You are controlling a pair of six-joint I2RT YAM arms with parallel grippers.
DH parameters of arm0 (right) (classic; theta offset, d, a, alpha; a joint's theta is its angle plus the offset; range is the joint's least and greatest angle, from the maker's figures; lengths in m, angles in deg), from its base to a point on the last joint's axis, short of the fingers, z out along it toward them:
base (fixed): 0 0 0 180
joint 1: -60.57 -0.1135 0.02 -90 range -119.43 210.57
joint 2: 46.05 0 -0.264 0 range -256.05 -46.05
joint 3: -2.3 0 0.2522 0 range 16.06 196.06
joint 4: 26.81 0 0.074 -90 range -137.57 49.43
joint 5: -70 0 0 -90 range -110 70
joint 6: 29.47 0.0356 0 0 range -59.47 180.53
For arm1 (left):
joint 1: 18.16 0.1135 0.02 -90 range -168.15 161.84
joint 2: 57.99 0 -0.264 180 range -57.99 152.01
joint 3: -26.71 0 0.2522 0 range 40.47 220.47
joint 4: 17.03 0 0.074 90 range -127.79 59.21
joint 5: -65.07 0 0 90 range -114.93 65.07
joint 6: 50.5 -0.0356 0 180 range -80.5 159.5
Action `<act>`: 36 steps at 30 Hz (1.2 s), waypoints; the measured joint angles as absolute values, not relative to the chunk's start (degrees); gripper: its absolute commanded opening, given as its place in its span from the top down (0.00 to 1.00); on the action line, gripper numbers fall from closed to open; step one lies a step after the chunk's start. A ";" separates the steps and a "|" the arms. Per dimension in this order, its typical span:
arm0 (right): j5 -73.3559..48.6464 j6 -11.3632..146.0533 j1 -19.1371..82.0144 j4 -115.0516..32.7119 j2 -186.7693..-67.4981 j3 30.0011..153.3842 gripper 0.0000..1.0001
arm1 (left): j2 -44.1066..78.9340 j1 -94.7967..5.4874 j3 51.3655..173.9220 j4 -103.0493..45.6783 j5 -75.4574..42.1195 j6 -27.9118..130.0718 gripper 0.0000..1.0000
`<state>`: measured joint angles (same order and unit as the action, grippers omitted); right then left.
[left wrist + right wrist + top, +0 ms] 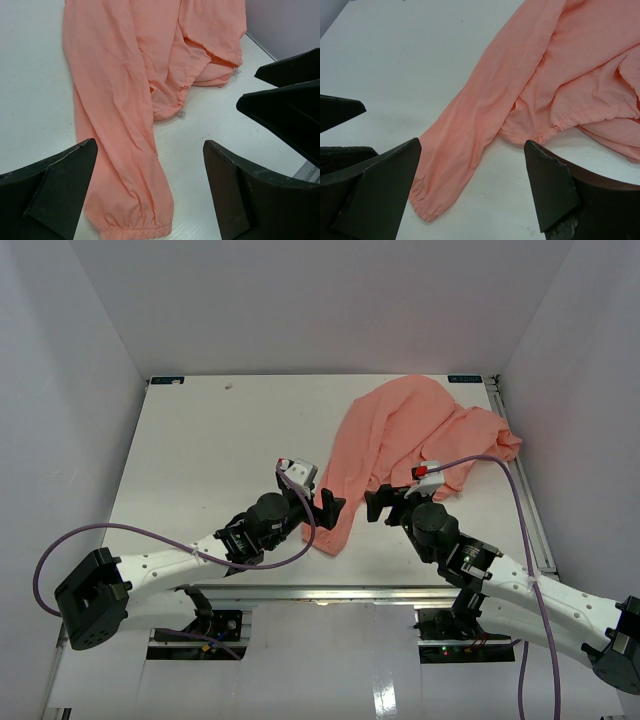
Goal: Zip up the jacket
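From the top external view, the jacket (400,440) is seen crumpled on the table (220,460), beyond both grippers and mostly ahead of the right gripper (383,505). One sleeve (335,510) is trailed back between the two grippers. The left gripper (328,508) is held just beside the sleeve's end on one side and the right gripper just beside it on the other.

In the left wrist view, the left gripper (149,147) is shown with its jaws wide apart and nothing gripped. The sleeve (120,150) is laid below and between the fingers (60,185), its gathered cuff (135,227) nearest the camera. The bulk of the jacket (150,40) lies farther ahead. The right gripper (285,105) is seen off to the right.

In the right wrist view, the right gripper (472,145) is likewise spread open and empty. The sleeve (480,120) runs between its fingers (550,185), cuff (422,205) toward the left finger. The jacket (580,60) is bunched ahead and to the right, and the left gripper (340,112) is seen at the left.
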<state>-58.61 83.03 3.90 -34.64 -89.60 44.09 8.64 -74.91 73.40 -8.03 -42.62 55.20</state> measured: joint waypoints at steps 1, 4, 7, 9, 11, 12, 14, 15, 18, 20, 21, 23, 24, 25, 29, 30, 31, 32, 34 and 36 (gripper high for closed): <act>-58.61 83.08 3.90 -34.61 -89.52 44.09 0.10 | 8.64 -74.91 73.40 -7.97 -42.37 55.14 0.02; -58.65 83.26 3.92 -34.51 -88.49 44.09 0.10 | 8.64 -74.91 73.23 -7.57 -41.28 54.96 0.02; -60.12 84.41 3.90 -34.60 -86.60 44.09 0.10 | 8.69 -74.91 73.18 -7.39 -39.18 54.78 0.05; -61.87 85.44 3.90 -35.27 -85.09 44.09 0.10 | 9.86 -74.91 73.33 -6.30 -37.08 54.54 0.09; -63.66 86.39 3.90 -36.35 -83.15 44.08 0.10 | 13.22 -74.91 75.45 -7.00 -35.83 55.03 0.11; -64.52 86.81 3.90 -37.02 -81.81 44.03 0.10 | 15.96 -74.91 77.53 -7.65 -35.30 55.50 0.12; -66.12 87.36 3.90 -37.86 -78.16 43.80 0.10 | 22.06 -74.91 82.87 -9.15 -34.32 56.33 0.10; -66.80 87.46 3.90 -37.88 -76.20 43.68 0.10 | 24.70 -74.91 85.42 -9.98 -34.10 56.94 0.10; -68.57 87.59 3.91 -37.91 -71.20 43.47 0.10 | 31.70 -74.91 92.35 -11.40 -33.88 58.24 0.09; -69.42 87.61 3.92 -37.92 -68.40 43.39 0.10 | 36.58 -74.90 97.16 -12.34 -33.92 58.76 0.09; -69.72 87.67 3.92 -37.93 -67.21 43.22 0.10 | 39.19 -74.88 99.53 -12.70 -33.99 58.98 0.09; -70.29 87.85 3.90 -38.03 -65.46 42.87 0.10 | 44.22 -74.86 103.82 -13.04 -34.14 59.23 0.09; -70.54 87.97 3.92 -38.04 -64.83 42.57 0.10 | 46.57 -74.75 105.75 -13.91 -34.47 59.26 0.10; -70.79 88.05 3.92 -38.29 -64.12 42.27 0.10 | 49.39 -74.65 108.20 -14.57 -34.75 59.25 0.10; -71.53 88.20 3.92 -39.31 -61.65 41.43 0.10 | 60.54 -74.28 118.34 -17.57 -35.92 59.12 0.16; -71.70 88.21 3.92 -39.40 -61.32 41.40 0.10 | 62.86 -74.10 120.48 -18.16 -36.02 59.12 0.18; -71.82 88.23 3.92 -39.46 -61.04 41.38 0.10 | 65.01 -73.87 122.38 -18.64 -35.91 59.18 0.21; -71.90 88.26 3.92 -39.50 -60.83 41.38 0.10 | 66.86 -73.58 123.91 -18.99 -35.58 59.32 0.24; -72.02 88.26 3.90 -39.55 -60.76 41.38 0.10 | 69.27 -72.94 125.67 -19.63 -34.87 59.78 0.36; -72.03 88.27 3.90 -39.65 -60.83 41.38 0.10 | 70.55 -72.21 125.92 -19.43 -34.43 60.32 0.64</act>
